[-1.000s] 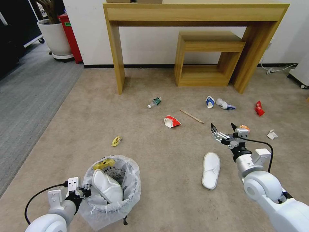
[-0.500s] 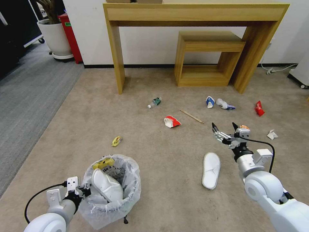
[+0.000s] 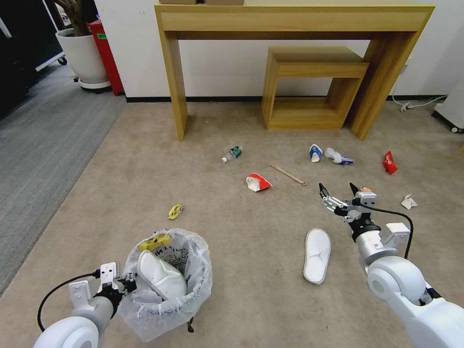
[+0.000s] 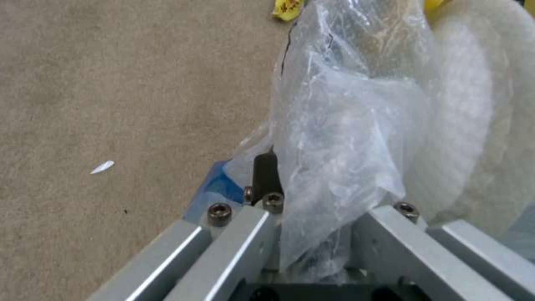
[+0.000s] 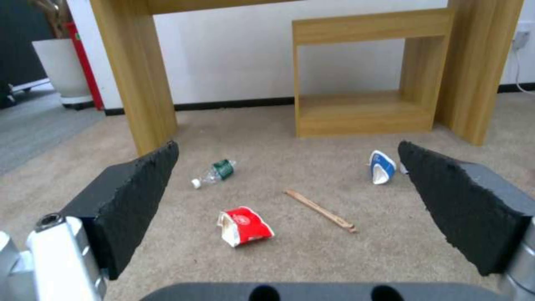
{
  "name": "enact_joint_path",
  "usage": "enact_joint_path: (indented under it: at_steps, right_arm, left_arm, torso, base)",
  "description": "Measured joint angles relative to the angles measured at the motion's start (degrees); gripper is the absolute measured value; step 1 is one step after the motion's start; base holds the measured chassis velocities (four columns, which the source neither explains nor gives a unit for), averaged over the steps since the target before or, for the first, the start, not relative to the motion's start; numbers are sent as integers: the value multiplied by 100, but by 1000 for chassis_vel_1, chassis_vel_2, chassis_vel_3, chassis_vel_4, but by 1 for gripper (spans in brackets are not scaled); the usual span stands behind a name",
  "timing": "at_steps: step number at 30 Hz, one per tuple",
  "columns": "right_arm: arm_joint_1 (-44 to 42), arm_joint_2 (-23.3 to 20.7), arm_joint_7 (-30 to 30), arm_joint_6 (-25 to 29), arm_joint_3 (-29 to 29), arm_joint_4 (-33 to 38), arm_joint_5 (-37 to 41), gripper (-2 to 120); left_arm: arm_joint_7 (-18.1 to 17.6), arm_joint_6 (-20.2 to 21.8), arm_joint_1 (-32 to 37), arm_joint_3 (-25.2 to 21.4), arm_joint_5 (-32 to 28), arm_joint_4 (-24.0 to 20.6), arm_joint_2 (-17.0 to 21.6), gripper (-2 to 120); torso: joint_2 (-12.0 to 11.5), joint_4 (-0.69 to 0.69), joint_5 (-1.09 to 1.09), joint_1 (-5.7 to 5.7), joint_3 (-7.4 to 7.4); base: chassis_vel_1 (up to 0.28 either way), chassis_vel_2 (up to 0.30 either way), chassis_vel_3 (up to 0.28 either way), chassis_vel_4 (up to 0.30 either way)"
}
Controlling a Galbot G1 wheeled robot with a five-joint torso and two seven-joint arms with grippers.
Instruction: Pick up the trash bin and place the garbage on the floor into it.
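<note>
Gripping the bag-lined rim of the trash bin, the left gripper is clamped on it, a white slipper inside the bin just beyond its fingers. The right gripper hangs wide open above the floor; ahead of it lie a red wrapper, a wooden stick and a green-labelled bottle.
</note>
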Motion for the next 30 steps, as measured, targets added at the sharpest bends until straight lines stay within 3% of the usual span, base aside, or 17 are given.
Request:
enact_joint_path:
  at_steps: [30]
  right_arm:
    - [-28, 9, 7, 108, -22, -94, -69, 100]
  left_arm:
    - [34, -37, -88, 85, 52, 107, -23, 1]
  torso:
    - [0, 1, 0, 0, 0]
  base:
    - [0, 0, 0, 0]
